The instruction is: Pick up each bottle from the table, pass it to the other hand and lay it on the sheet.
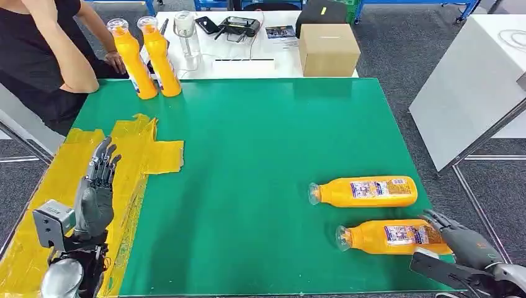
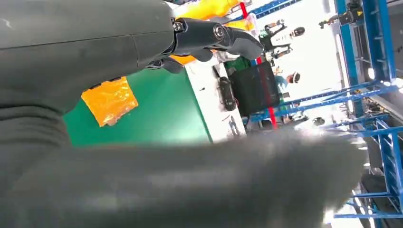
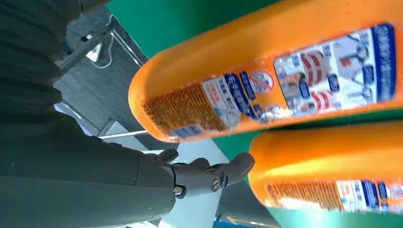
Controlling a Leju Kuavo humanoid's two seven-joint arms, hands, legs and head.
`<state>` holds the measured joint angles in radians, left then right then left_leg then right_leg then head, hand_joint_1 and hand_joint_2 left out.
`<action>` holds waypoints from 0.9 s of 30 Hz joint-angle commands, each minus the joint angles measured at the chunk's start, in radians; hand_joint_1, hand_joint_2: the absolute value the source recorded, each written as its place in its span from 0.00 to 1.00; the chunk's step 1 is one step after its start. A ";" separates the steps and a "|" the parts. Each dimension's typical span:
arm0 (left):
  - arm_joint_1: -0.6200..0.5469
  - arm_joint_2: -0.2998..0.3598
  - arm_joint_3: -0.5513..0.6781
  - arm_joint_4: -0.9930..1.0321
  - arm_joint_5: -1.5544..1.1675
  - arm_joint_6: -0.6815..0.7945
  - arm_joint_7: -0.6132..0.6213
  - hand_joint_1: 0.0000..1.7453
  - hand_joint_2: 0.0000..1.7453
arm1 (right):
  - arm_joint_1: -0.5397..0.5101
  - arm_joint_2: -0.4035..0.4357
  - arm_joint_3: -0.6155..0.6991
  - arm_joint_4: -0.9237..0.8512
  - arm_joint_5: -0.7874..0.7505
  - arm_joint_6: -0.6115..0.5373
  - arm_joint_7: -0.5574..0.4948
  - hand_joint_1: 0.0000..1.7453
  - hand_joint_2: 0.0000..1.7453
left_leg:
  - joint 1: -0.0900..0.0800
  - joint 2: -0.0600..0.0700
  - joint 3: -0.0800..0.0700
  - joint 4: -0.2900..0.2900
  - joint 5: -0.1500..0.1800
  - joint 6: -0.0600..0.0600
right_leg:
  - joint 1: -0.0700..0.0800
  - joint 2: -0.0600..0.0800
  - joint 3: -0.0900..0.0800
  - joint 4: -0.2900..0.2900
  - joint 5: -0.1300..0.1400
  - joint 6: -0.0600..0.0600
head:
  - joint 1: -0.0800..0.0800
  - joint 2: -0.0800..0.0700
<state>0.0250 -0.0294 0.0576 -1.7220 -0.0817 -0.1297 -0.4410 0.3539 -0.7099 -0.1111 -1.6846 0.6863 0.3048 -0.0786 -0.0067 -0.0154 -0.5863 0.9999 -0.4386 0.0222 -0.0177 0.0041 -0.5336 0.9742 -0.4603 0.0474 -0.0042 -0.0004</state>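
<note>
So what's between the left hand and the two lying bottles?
Head view: yellow tape, then bare green table between the left hand and the lying bottles.

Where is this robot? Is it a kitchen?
Probably not: it looks like a robot test lab. A green mat covers the table, blue metal racks stand nearby, and gadgets lie on a white desk.

Right hand (image 1: 462, 239) sits at the base of the near bottle (image 1: 391, 236), and that base is hidden behind it; contact can't be judged. In the right wrist view both bottles run off the edge. A blurred grey mass smears across the left wrist view, covering most of the surface (image 2: 157, 114). The person (image 1: 43, 56) is cut off at the edge.
</note>
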 commanded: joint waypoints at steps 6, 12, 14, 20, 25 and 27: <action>-0.075 0.028 -0.048 0.117 0.037 -0.013 0.009 0.00 1.00 | -0.126 -0.058 0.315 0.246 -0.034 -0.046 0.050 0.00 1.00 | 0.003 0.000 0.004 -0.002 0.000 -0.001 | 0.003 -0.001 0.006 -0.005 0.001 -0.002 | 0.000 0.000; -0.083 0.031 -0.059 0.127 0.053 -0.020 0.013 0.00 1.00 | -0.196 -0.010 0.445 0.362 0.013 -0.073 0.069 0.02 1.00 | 0.003 -0.001 0.006 -0.002 0.000 -0.002 | 0.004 -0.001 0.007 -0.005 0.001 -0.002 | 0.000 0.000; -0.089 0.030 -0.065 0.132 0.058 -0.022 0.015 0.00 1.00 | -0.247 0.054 0.515 0.465 0.055 -0.113 0.072 0.07 1.00 | 0.004 -0.001 0.006 -0.002 0.000 -0.001 | 0.004 -0.001 0.007 -0.005 0.001 -0.001 | 0.000 0.000; -0.104 0.028 -0.078 0.143 0.067 -0.023 0.021 0.00 1.00 | -0.335 0.148 0.632 0.648 0.101 -0.169 0.079 0.69 1.00 | 0.008 0.011 0.011 -0.002 -0.003 -0.003 | 0.009 0.010 0.009 -0.009 0.003 -0.002 | 0.000 0.000; -0.124 0.025 -0.085 0.162 0.070 -0.024 0.023 0.00 1.00 | -0.353 0.189 0.660 0.716 0.117 -0.184 0.082 0.97 1.00 | 0.029 0.027 0.035 -0.006 -0.012 -0.010 | 0.028 0.026 0.030 -0.031 0.006 -0.012 | 0.001 0.000; -0.128 0.026 -0.086 0.167 0.071 -0.024 0.023 0.00 1.00 | -0.356 0.188 0.662 0.723 0.116 -0.188 0.080 0.97 1.00 | 0.036 0.035 0.034 -0.005 -0.014 -0.015 | 0.035 0.032 0.031 -0.035 0.006 -0.014 | 0.002 0.000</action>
<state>-0.0478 -0.0141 0.0027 -1.6396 -0.0175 -0.1503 -0.4238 -0.0210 -0.6530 0.4101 -1.1985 0.7908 0.1205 -0.0095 0.0297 0.0278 -0.5412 0.9957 -0.4618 0.0069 0.0182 0.0423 -0.4930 0.9397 -0.4673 0.0289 -0.0027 -0.0004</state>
